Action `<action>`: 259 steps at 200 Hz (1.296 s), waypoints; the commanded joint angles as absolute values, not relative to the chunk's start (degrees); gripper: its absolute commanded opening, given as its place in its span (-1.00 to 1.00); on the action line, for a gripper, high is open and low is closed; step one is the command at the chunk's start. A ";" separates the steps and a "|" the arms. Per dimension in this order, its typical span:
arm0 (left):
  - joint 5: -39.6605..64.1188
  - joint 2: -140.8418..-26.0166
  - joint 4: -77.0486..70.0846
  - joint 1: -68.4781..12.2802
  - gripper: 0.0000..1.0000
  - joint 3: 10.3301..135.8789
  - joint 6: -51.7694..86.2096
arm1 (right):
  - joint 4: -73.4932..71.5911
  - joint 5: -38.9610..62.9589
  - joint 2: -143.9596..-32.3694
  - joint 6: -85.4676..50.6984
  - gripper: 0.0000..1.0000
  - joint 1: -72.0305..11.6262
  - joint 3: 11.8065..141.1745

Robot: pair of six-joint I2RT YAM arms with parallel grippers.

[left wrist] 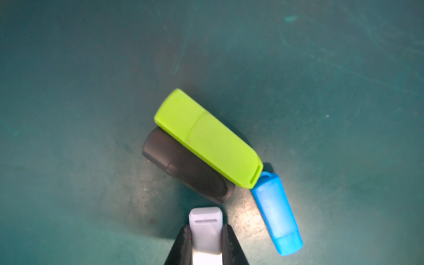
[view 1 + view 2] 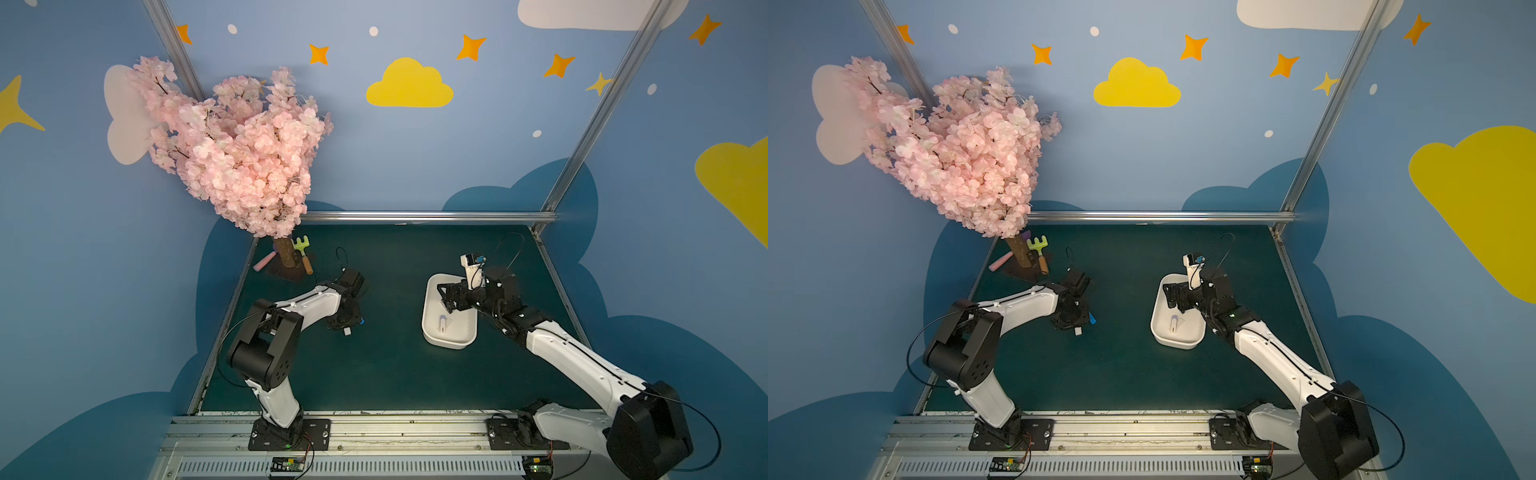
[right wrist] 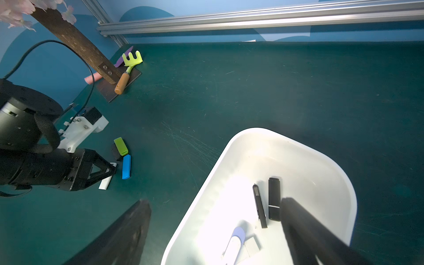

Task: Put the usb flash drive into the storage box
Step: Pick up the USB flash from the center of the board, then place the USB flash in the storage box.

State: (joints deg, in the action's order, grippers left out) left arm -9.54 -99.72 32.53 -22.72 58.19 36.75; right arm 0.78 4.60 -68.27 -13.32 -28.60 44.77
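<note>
Left gripper (image 3: 113, 169) is clamping the white usb flash drive (image 1: 205, 229). Its jaws are nearly together, pressing on both long sides, and the drive's slotted end is sticking out past the tips. The drive is lying on the tabletop (image 2: 395, 374), left of centre, roughly midway between the front and back edges.

Three more sticks are lying just beyond its free end:
- the dark grey drive (image 1: 183, 165) is sitting nearest
- the green drive (image 1: 206, 137) is resting partly over the grey one's far side
- the blue drive (image 1: 275, 213) is lying beside them, its loop end meeting the green one's end

Storage box (image 2: 448, 345) is sitting on the right half of the tabletop, well apart from the clamped drive. It is holding a white-and-lavender drive (image 3: 236, 241), plus a slim black drive (image 3: 260, 206) and a thicker black drive (image 3: 274, 197) side by side.

Right gripper (image 3: 215, 200) is hovering over the box's far half with its jaws wide apart, gripping nothing. One jaw is hanging over the box interior just beside the thicker black drive. The other is hanging over bare tabletop outside the box wall.
</note>
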 commanded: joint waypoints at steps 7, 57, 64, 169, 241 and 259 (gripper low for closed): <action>-8.20 -98.76 34.03 -23.28 -0.61 57.66 36.17 | 0.61 4.27 -68.68 -14.06 0.84 -28.83 46.54; -4.58 -90.30 36.13 -29.14 -0.63 62.55 36.21 | 7.41 -8.86 -69.98 -19.43 0.85 -28.07 48.79; -3.79 -89.76 35.89 -30.66 -0.62 63.74 35.83 | 7.81 -10.52 -69.82 -19.90 0.85 -27.83 48.63; -2.39 -111.37 41.01 -45.22 -0.60 97.97 33.84 | 6.94 -13.35 -65.13 -26.86 0.88 -19.86 43.63; -3.60 -128.52 48.64 -48.48 -0.61 116.96 31.30 | 6.77 -11.61 -66.63 -26.92 0.87 -19.75 44.14; -4.31 -131.79 50.70 -48.52 -0.61 120.56 30.95 | 6.86 -11.73 -66.58 -26.88 0.87 -19.66 44.18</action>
State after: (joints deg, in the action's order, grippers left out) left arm -2.74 -128.68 45.63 -48.62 116.27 32.45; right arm 7.33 -12.34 -66.37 -26.65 -19.94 44.07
